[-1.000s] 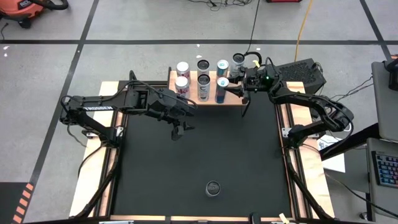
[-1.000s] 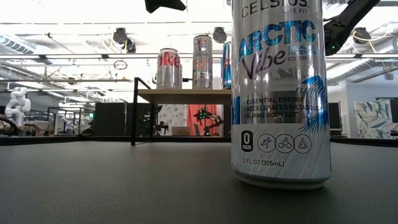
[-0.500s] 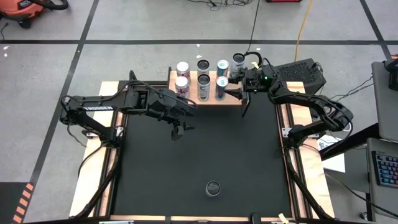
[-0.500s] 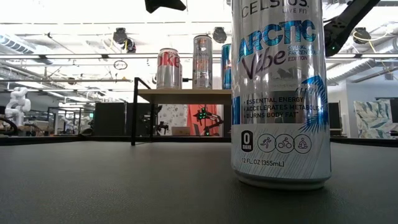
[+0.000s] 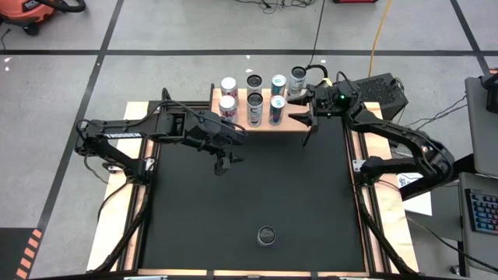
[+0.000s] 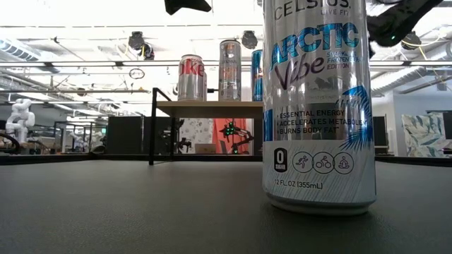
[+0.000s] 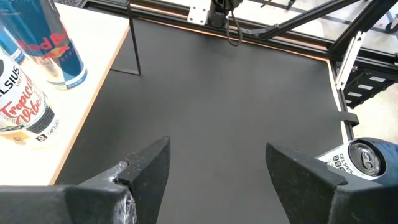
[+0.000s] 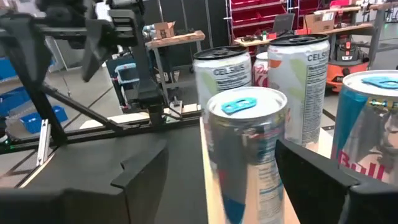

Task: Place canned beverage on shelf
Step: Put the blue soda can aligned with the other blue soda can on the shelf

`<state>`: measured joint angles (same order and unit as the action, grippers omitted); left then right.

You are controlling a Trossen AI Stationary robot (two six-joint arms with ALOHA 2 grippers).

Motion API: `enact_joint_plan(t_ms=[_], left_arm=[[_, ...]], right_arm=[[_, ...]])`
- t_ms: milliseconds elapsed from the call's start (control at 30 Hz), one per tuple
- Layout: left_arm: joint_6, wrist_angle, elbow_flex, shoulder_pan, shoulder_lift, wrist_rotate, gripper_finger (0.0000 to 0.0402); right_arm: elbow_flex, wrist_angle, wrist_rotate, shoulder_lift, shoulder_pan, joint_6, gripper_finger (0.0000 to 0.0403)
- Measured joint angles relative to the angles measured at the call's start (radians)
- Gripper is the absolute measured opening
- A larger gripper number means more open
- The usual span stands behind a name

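Blue-topped silver can [image 5: 278, 103] stands on the light wooden shelf [image 5: 296, 124] at twelve o'clock; right gripper [image 5: 302, 110] released beside it; left gripper [image 5: 223, 162] part-open, empty; next: fetch the six-o'clock can [image 5: 267, 234].

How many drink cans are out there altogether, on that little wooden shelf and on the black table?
8. Seven stand on the shelf: back row; front row. One stands alone on the black mat.
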<state>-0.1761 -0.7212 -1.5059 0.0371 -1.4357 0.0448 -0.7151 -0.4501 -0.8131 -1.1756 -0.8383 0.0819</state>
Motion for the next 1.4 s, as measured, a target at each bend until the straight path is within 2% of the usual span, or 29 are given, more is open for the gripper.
enact_joint_plan(t_ms=[267,467,600,833,1133,1233,1400], left_arm=[[0.0,0.002,0.0,0.0,0.0,0.0,0.0267],[0.0,0.002,0.0,0.0,0.0,0.0,0.0267],[0.0,0.002,0.0,0.0,0.0,0.0,0.0267],[0.0,0.002,0.0,0.0,0.0,0.0,0.0267],[0.001,0.002,0.0,0.0,0.0,0.0,0.0267],[0.001,0.002,0.0,0.0,0.0,0.0,0.0267],[0.001,0.002,0.0,0.0,0.0,0.0,0.0267]], right_arm=[[0.0,0.153,0.0,0.133,0.0,0.036,0.0277],[-0.001,0.177,-0.001,0.161,0.014,0.13,0.0276],[-0.001,0.208,0.001,0.159,0.057,0.128,0.0261],[-0.002,0.248,0.021,0.153,0.162,0.082,0.0183],[-0.002,0.306,0.28,0.152,0.282,-0.023,0.0019],[-0.002,0.305,0.347,0.152,0.316,-0.043,0.0009],[-0.002,0.268,0.359,0.141,0.354,-0.067,0.0004]])
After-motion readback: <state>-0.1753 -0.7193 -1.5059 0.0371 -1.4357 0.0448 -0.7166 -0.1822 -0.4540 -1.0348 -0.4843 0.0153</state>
